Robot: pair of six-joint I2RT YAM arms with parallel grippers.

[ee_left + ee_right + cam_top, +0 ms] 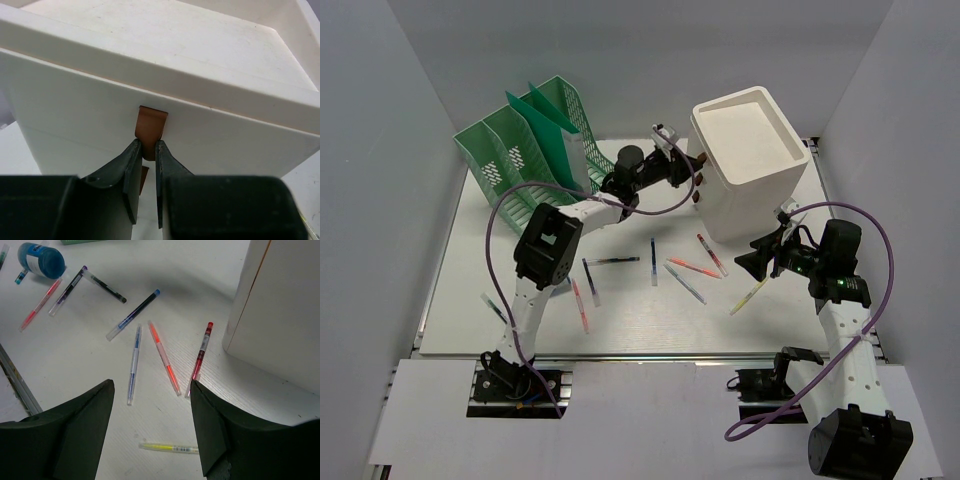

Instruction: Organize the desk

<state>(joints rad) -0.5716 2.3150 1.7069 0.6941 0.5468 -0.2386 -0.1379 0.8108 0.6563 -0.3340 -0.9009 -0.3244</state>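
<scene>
1. The left tool (pixel 145 150) is pinching a brown tab (pixel 151 125) on the front face of the white box (pixel 750 150), one finger on each side of it.
2. The right tool (pixel 151 385) has its fingers spread wide and holds nothing. It hangs above loose pens: a red pen (pixel 202 352), an orange pen (pixel 164 357), a blue pen (pixel 133 362) and a yellow pen (pixel 167 447).
3. The white surface (pixel 620 320) lies under both arms, between grey walls. It carries the box at the far right and a green file rack (pixel 530 145) at the far left.
</scene>
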